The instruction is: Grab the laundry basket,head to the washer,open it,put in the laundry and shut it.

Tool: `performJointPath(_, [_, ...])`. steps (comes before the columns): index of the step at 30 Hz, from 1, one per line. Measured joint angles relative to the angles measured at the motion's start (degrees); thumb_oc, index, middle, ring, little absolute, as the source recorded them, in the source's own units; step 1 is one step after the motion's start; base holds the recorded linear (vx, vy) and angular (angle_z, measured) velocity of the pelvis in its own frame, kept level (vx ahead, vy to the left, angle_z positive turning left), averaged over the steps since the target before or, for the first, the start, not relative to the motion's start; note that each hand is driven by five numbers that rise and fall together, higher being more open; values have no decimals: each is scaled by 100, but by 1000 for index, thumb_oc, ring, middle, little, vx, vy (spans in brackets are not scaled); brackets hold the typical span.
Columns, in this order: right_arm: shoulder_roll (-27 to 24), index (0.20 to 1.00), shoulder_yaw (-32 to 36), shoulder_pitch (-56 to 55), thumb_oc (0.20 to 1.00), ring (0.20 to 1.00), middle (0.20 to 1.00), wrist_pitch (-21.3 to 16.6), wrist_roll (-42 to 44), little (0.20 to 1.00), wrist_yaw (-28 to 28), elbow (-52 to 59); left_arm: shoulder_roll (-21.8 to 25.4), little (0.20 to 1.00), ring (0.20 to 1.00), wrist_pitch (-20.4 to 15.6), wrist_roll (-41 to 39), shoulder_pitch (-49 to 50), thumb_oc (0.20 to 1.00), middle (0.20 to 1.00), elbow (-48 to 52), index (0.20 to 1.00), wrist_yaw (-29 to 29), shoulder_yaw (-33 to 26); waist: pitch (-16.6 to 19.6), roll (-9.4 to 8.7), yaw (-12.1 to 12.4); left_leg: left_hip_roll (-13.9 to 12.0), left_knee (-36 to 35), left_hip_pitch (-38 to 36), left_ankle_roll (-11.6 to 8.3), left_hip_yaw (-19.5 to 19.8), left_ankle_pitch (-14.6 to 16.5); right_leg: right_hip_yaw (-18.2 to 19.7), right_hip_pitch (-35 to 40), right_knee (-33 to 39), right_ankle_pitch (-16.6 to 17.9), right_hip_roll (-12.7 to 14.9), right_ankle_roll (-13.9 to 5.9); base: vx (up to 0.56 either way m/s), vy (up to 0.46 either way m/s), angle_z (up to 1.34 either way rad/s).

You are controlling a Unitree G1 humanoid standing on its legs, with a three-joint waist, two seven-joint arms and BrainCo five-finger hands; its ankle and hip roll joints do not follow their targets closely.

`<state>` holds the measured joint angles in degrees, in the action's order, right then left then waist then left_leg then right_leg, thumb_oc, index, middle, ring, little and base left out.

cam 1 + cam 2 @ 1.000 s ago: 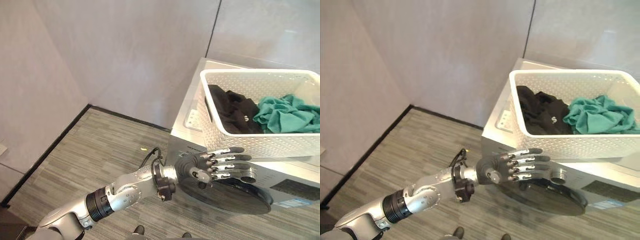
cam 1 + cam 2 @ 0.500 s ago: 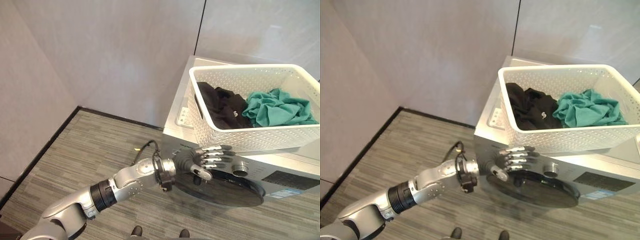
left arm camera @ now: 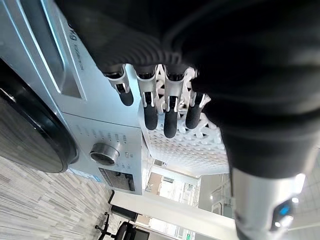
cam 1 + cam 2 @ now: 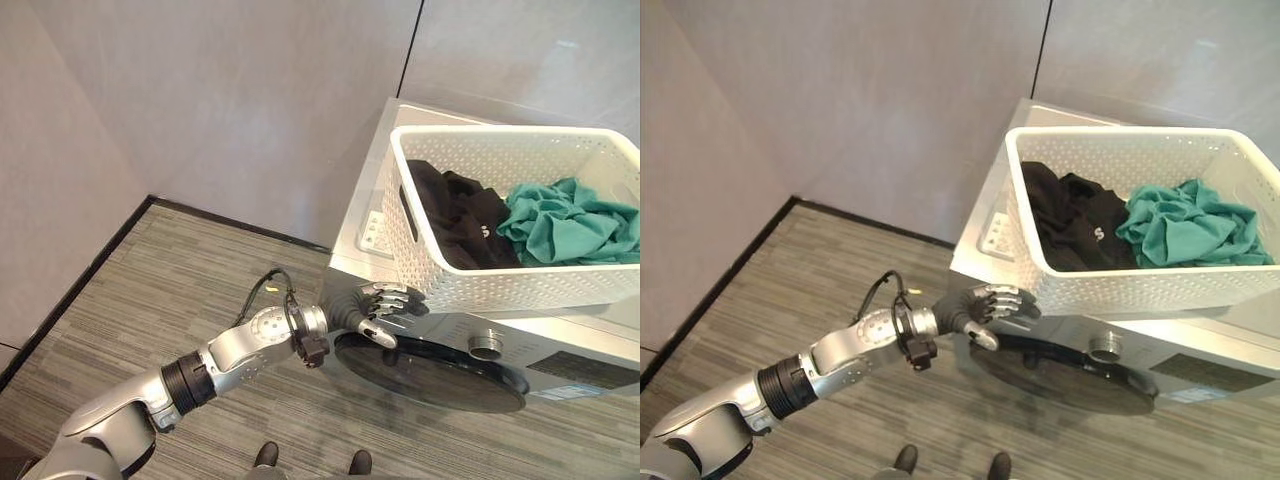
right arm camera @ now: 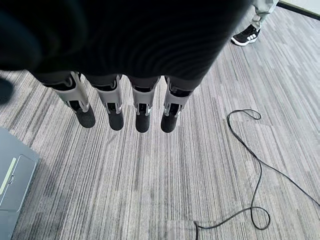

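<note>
The silver washer (image 4: 372, 205) stands against the wall with its round dark door (image 4: 440, 370) on the front. On its top sits the white perforated laundry basket (image 4: 480, 290), holding black clothes (image 4: 460, 225) and a teal cloth (image 4: 565, 220). My left hand (image 4: 372, 303) is open at the washer's upper front left corner, just above the door's left rim and below the basket's wall. Its fingers (image 3: 169, 112) hold nothing. Whether the door is shut tight or slightly ajar I cannot tell. My right hand (image 5: 116, 107) hangs open over the floor.
A silver knob (image 4: 485, 347) and a dark control panel (image 4: 585, 370) sit on the washer's front, right of the hand. Grey walls meet in a corner left of the washer. Striped grey floor (image 4: 200, 290) lies to the left. A person's shoe (image 5: 247, 35) shows on the floor.
My left hand has drawn back to the left, from over the door's top rim near the knob to the washer's front left corner. The head camera has shifted as well.
</note>
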<state>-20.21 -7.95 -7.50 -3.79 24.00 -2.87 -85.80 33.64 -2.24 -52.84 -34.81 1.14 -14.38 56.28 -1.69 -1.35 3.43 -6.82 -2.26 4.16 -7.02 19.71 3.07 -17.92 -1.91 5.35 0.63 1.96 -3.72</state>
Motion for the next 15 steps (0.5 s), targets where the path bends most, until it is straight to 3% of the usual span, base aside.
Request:
performJointPath(6, [0, 1000, 1, 18, 1000, 1000, 1000, 9, 1, 1000, -50, -13, 454, 1000, 1000, 3, 232, -149, 1000, 1000, 135, 1000, -131, 23, -29, -48, 81, 10, -5, -1, 0, 4, 0, -5, 5, 1, -1, 3, -2, 8, 8, 0])
performJointPath(7, [0, 1000, 1, 32, 1000, 1000, 1000, 11, 1, 1000, -103, -20, 887, 1000, 1000, 32, 419, -304, 1000, 1000, 173, 1000, -252, 183, -42, -68, 83, 11, -2, 1, 0, 5, 0, -13, 5, 1, 0, -3, -1, 14, 37, 1])
performJointPath(11, [-1, 1000, 0, 16, 1000, 1000, 1000, 24, 0, 1000, -115, -123, 1863, 1000, 1000, 198, 828, -754, 1000, 1000, 327, 1000, -574, 625, -57, -94, 164, 23, -3, 1, -1, 19, 0, -51, 13, -2, 1, 9, 1, 5, 16, 1])
performJointPath(15, [7, 1000, -14, -8, 1000, 1000, 1000, 72, -5, 1000, -221, -130, 2440, 1000, 1000, 356, 897, -1113, 1000, 1000, 676, 1000, -924, 925, -60, -113, 297, 63, 10, -16, -2, 173, -1, -223, 123, -3, -8, 51, -14, 10, 38, 18])
